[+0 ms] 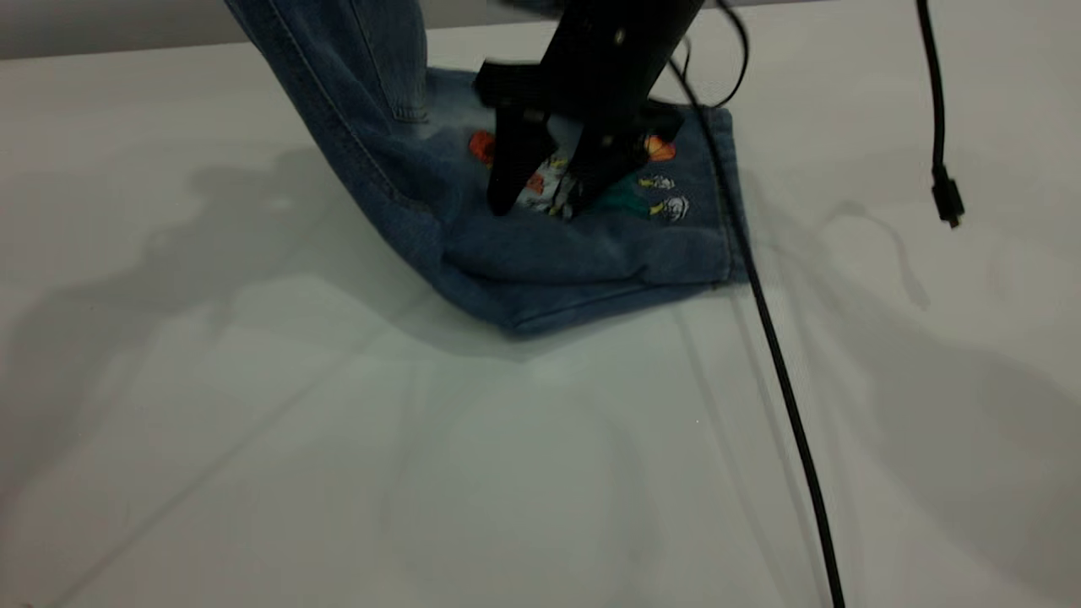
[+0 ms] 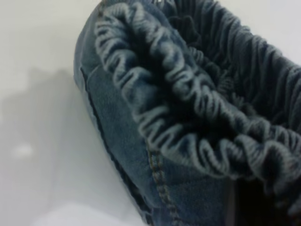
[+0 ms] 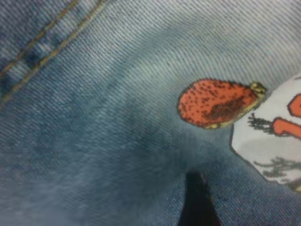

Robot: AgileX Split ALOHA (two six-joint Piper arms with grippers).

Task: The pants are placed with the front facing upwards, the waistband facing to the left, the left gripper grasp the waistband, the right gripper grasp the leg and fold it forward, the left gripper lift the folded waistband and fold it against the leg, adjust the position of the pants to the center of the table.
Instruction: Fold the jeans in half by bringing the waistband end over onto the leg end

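Note:
The pants are folded lengthwise on the table. Their left part rises steeply as a denim column and leaves the exterior view at the top. My left gripper is out of that view. In the left wrist view the ruched waistband is bunched right against a dark finger, held and lifted. My right gripper stands open with its tips down on the leg, straddling the cartoon print. One black finger rests on the denim beside the orange print.
A black cable runs from the right arm across the leg's hem edge toward the table's near edge. Another cable with a plug hangs at the right. Bare table surrounds the pants on the left, front and right.

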